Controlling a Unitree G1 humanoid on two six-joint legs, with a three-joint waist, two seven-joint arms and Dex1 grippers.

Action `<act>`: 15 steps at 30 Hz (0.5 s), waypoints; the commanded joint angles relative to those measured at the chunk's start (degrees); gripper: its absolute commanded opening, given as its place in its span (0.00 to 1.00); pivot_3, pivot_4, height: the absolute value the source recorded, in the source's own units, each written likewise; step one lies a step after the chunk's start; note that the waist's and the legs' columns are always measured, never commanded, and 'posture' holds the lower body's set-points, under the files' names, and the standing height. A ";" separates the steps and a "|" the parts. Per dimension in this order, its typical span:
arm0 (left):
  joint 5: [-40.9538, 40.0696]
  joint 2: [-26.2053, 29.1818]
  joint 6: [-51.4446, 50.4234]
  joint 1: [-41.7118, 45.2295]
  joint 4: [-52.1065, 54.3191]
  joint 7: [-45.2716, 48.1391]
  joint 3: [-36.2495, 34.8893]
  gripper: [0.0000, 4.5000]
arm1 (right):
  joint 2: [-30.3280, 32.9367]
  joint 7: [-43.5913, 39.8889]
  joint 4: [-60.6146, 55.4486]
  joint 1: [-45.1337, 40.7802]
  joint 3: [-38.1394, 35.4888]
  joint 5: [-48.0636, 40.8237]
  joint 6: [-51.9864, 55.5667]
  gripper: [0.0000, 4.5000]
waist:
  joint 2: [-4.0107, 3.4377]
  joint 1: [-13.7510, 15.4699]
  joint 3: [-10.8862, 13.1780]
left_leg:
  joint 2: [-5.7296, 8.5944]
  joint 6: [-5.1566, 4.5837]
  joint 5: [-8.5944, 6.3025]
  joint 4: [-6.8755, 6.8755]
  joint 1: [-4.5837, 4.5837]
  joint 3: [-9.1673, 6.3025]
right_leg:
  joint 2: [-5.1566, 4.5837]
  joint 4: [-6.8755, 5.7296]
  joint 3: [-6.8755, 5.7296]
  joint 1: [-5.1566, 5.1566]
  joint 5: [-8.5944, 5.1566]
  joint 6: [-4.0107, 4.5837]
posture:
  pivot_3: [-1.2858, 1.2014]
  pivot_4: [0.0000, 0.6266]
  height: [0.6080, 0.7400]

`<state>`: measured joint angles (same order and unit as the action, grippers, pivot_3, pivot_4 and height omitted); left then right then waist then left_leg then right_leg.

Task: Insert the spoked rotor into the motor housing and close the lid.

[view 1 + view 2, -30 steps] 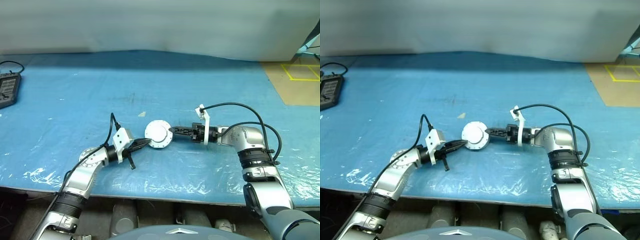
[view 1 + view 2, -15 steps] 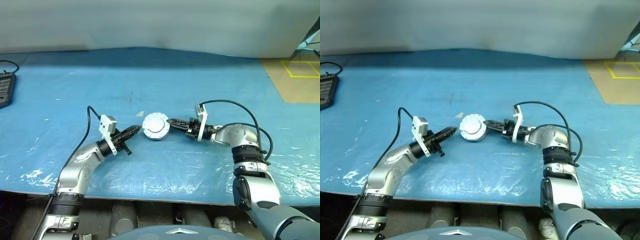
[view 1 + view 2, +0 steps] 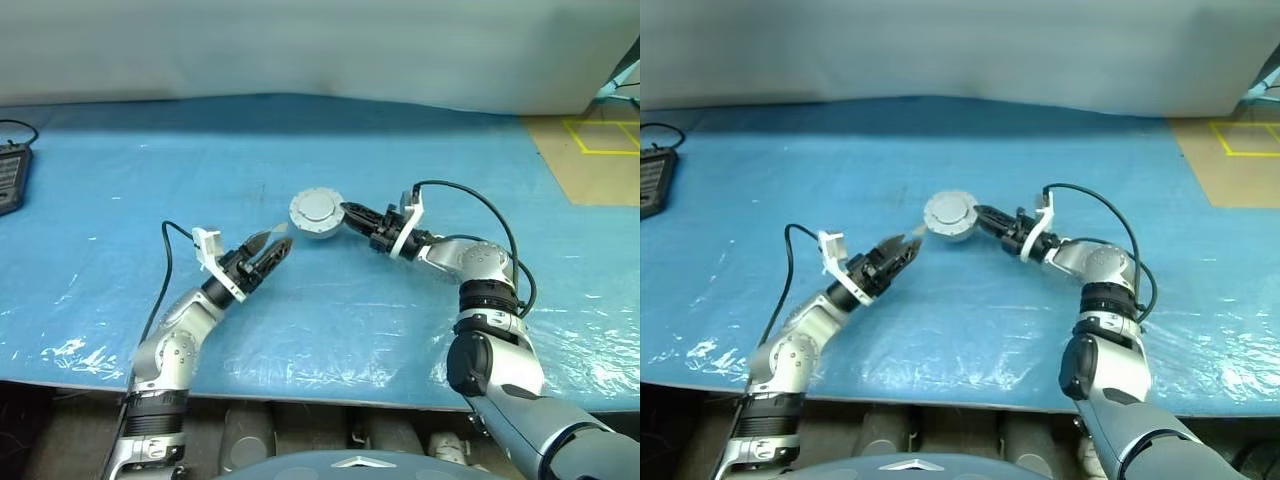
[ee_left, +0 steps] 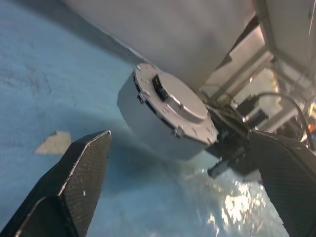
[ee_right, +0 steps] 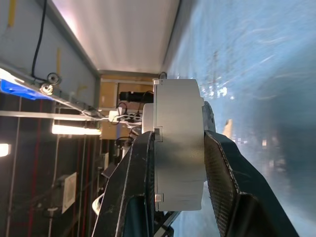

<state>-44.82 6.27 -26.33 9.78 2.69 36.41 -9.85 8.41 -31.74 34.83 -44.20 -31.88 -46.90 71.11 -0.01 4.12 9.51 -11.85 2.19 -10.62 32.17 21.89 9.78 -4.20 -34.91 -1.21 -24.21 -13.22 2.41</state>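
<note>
The round grey motor housing (image 3: 318,212) hangs just above the blue table, edge-on between the two black fingers of my right gripper (image 3: 348,213), which is shut on its rim. Its lid (image 4: 178,102), smooth grey with a raised centre, lies closed flat on the housing (image 5: 177,163). The spoked rotor is hidden. My left gripper (image 3: 277,248) stands open a short way to the left of the housing and nearer to me, touching nothing. Its fingers (image 4: 84,168) are spread wide and point at the housing.
The table (image 3: 150,150) is covered in blue plastic sheet. A small pale scrap (image 3: 282,229) lies on it by the left fingertips. A black device (image 3: 8,175) sits at the far left edge. At the far right is a brown patch with yellow tape (image 3: 590,160).
My left gripper, shut with its tips at the housing's rim a second ago, has come away and opened wide. The right gripper has carried the housing up and further from me.
</note>
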 commanded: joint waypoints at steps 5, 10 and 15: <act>-16.71 -3.96 -10.67 2.84 1.46 -8.39 -6.38 0.99 | -2.13 2.77 -8.47 -3.15 -3.41 -9.80 3.92 0.24 | 0.01 0.04 0.01 | 0.01 0.01 0.00 0.00 0.02 0.00 | 0.00 0.01 0.00 0.00 0.00 -0.01 | 0.52 0.24 1.00; -20.68 -4.68 -13.05 3.53 0.78 -11.85 -8.21 0.99 | -2.60 4.15 -11.32 -2.75 -2.37 -12.01 5.07 0.24 | 0.01 0.17 0.01 | 0.00 0.01 0.01 0.00 0.02 0.00 | 0.03 0.01 -0.01 0.00 0.01 -0.03 | 0.52 0.24 1.00; -24.06 -5.22 -15.15 4.21 0.88 -13.02 -8.56 0.99 | -3.13 4.07 -14.14 -1.00 0.37 -11.77 5.57 0.24 | 0.01 0.30 0.01 | 0.01 0.03 0.01 0.00 0.03 -0.01 | 0.03 0.02 -0.02 0.00 0.07 -0.12 | 0.52 0.24 1.00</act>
<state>-66.63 1.17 -40.67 13.19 2.61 23.45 -18.27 5.87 -26.44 23.93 -44.59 -31.90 -55.20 76.45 0.01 4.43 9.52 -11.84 2.22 -10.61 32.18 21.92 9.77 -4.17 -34.89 -1.23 -24.21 -13.08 2.17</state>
